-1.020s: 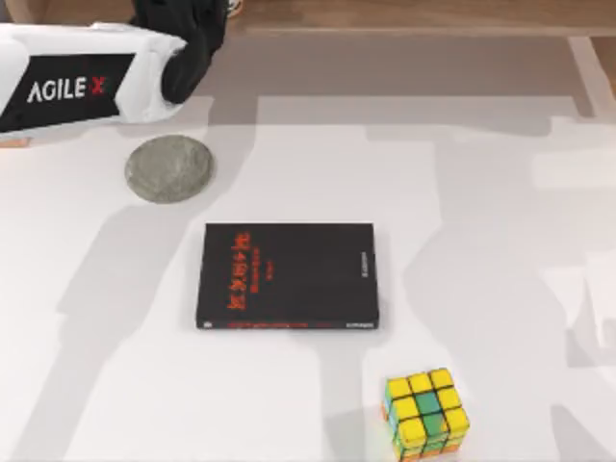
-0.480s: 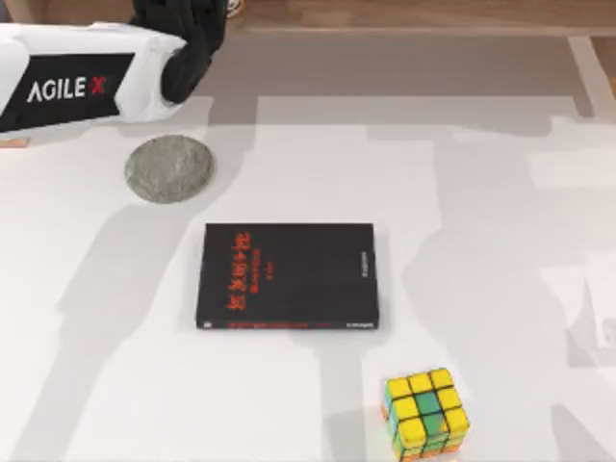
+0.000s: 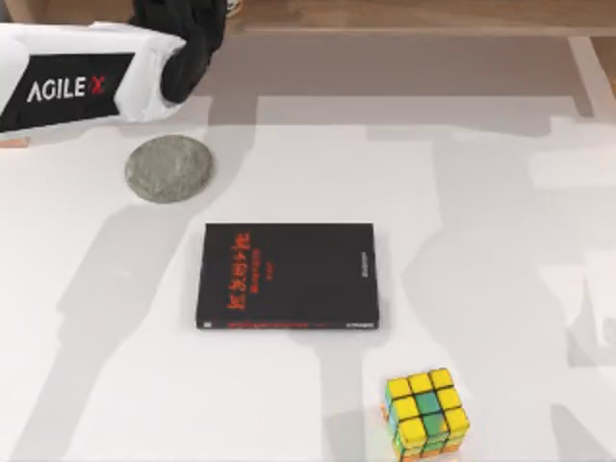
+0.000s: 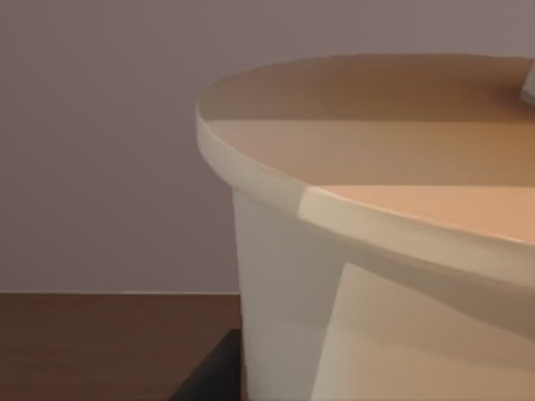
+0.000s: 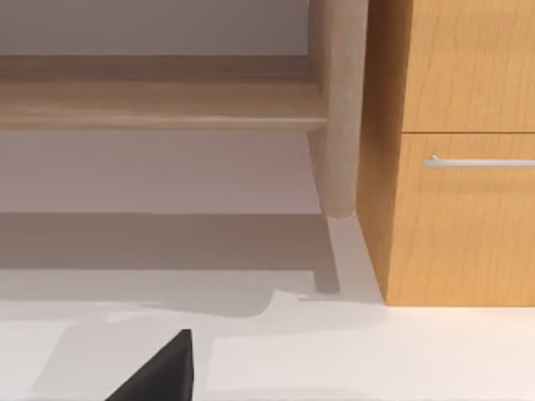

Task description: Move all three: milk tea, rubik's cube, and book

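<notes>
Top view: the left gripper (image 3: 185, 34) is seen at the far left corner, beyond the grey round stone (image 3: 168, 168). Whether it is open or closed cannot be told. In the left wrist view the milk tea (image 4: 368, 159) stands very close to the camera, with its flat peach lid and pale wall, so it is judged to be at or inside this gripper's grasp. The step in hand is taken to be the moving of this cup.

To do it well, the cup should be kept upright and carried slowly, because a tall drink tips easily. It should be let go only when its base rests flat on the counter (image 3: 500, 289). Its long axis runs from the lid down along the wall and seems close to upright, although a small tilt cannot be excluded.

The rubik's cube (image 3: 425, 412) lies near the front edge, to the right of the black book (image 3: 287, 276) and apart from it. Its yellow face is turned up, and it is rotated a little against the book's edges.

The right gripper (image 5: 159, 374) is parked low over the counter, facing a wooden cabinet (image 5: 460, 150); its state cannot be told.
</notes>
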